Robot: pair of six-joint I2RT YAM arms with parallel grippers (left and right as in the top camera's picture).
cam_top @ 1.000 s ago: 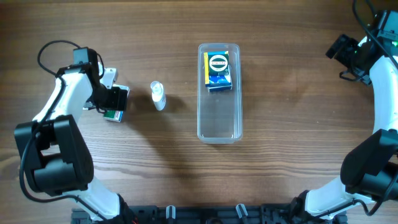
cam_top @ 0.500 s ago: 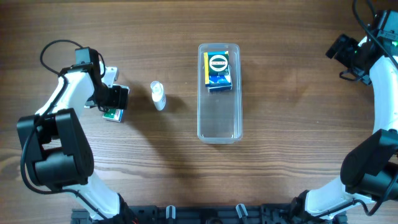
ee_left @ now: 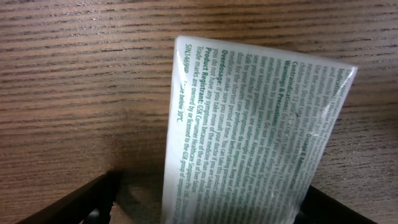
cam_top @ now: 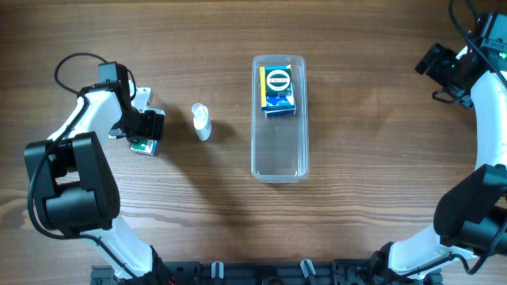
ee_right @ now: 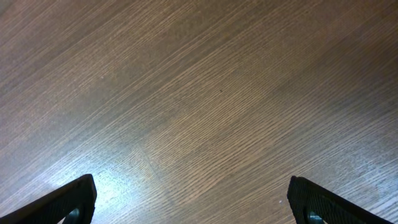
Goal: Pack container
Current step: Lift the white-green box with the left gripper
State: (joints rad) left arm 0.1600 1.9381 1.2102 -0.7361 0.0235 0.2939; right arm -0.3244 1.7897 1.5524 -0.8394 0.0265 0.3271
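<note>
Left gripper (cam_top: 146,131): is straddling the white box (ee_left: 249,137), jaws wide, at the desk's (cam_top: 372,158) left side.
Right gripper (ee_right: 196,202): is hanging wide open near the far right corner.
Container (cam_top: 279,150): is sitting mid-desk, holding a blue box (cam_top: 278,89).

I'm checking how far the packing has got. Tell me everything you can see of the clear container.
The container is a clear, colourless plastic tub, long and narrow with rounded corners, standing flat on the wooden table near its middle. A blue and yellow box with a round white logo lies inside at its far end; the rest holds nothing. Nothing else touches it.
</note>
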